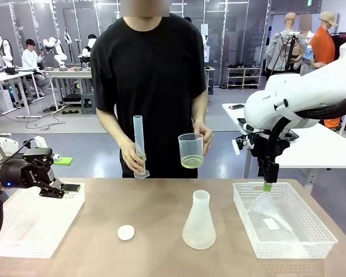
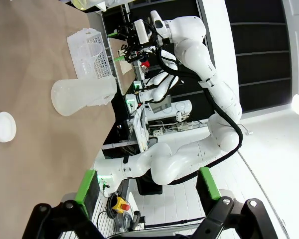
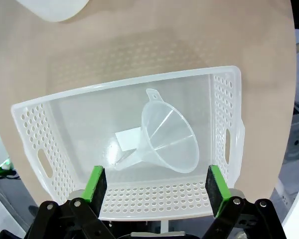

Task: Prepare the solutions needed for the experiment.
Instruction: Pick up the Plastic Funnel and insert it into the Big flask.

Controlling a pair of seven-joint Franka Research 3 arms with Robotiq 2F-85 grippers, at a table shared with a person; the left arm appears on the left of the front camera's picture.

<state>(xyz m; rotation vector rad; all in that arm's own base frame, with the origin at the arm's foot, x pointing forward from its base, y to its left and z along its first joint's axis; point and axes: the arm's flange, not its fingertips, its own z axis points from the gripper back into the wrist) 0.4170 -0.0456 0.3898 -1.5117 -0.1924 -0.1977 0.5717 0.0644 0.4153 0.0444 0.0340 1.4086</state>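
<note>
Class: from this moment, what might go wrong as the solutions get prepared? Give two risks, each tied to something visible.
1. The funnel lies on its side in the right basket. The open right gripper above it might slip on the smooth cone or catch the basket wall.
2. The person holds the beaker of pale yellow solution and the narrow cylinder in mid-air. A freehand pour could spill onto the table.

My left gripper (image 1: pixel 69 188) hangs over the left basket (image 1: pixel 11 247), my right gripper (image 1: pixel 267 185) at the right basket's (image 1: pixel 288 251) far rim. The person (image 1: pixel 150 75) holds a cylinder (image 1: pixel 139 141) and a beaker (image 1: pixel 191 147) of solution (image 1: pixel 191 162).
</note>
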